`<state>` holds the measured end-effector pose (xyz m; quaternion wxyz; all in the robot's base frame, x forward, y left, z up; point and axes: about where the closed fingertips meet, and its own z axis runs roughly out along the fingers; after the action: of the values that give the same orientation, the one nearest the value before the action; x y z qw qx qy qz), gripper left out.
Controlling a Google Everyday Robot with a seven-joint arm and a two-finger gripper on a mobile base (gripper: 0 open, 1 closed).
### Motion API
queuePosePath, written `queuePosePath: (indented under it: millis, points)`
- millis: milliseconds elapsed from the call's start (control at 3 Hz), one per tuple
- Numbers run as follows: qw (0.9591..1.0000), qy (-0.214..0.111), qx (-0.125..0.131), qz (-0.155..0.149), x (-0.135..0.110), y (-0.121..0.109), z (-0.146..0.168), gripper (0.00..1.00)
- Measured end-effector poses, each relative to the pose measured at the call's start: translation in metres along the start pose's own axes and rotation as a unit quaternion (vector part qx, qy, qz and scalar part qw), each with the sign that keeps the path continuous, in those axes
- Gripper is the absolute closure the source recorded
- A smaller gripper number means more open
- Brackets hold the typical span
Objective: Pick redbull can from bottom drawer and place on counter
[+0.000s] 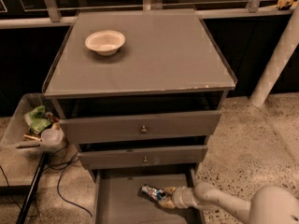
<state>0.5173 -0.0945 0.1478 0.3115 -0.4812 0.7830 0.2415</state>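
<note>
The redbull can [152, 192] is held in my gripper just off the floor of the open bottom drawer [119, 199], right of middle. My gripper [164, 199] reaches in from the lower right on a white arm and sits at the can's right end, holding it. The counter [154, 55] is the flat grey cabinet top above the three drawers.
A white bowl [105, 42] sits on the counter's back left. Two knobbed upper drawers [142, 129] stand slightly open above the bottom one. A clear bin with trash [35, 127] and cables lie left of the cabinet. A white pillar [275, 59] stands at the right.
</note>
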Motion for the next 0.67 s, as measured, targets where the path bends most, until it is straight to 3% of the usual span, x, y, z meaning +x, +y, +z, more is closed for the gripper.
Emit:
queuePosePath:
  millis: [333, 667]
  points:
    - [0.9993, -0.034, -0.013, -0.013, -0.017, -0.01, -0.046, 1.0]
    - [0.9982, -0.041, -0.021, -0.037, -0.029, -0.006, -0.095, 1.0]
